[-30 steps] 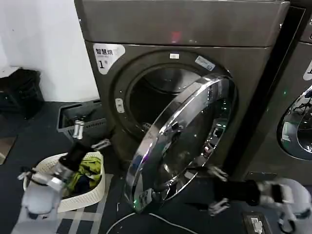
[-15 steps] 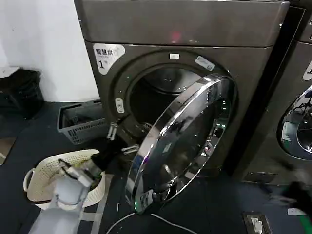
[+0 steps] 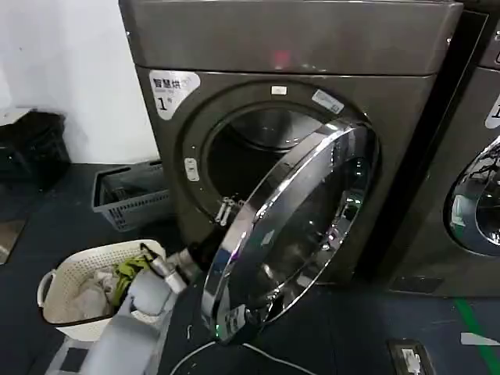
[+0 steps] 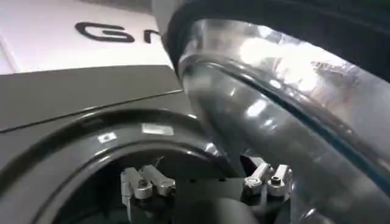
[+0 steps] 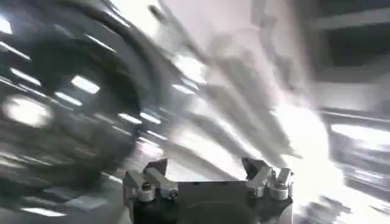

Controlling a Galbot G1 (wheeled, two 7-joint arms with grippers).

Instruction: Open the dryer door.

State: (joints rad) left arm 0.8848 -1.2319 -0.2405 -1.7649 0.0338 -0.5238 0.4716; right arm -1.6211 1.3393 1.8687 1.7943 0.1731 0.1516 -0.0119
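Note:
The dryer [image 3: 289,47] is the dark grey machine with the "1" sticker and a pink light. Its dryer door [image 3: 305,226], chrome-ringed with dark glass, stands partly open, swung out toward me from its right side, so the drum mouth [image 3: 250,156] shows. My left gripper [image 3: 226,210] is open, raised behind the door's free left edge in front of the drum mouth. In the left wrist view the left gripper [image 4: 204,182] has the chrome ring [image 4: 274,103] close beside one finger, with nothing between the fingers. The right gripper [image 5: 206,179] is open and holds nothing, with a blurred background.
A white laundry basket [image 3: 66,281] with clothes sits on the floor at lower left, a grey crate [image 3: 129,195] behind it. A second grey machine [image 3: 476,195] stands on the right. A white cable [image 3: 258,355] lies on the dark floor below the door.
My left arm rose from above the basket, up and to the right, to the door's free edge. My right arm pulled back out of the head view. The door's angle is about the same.

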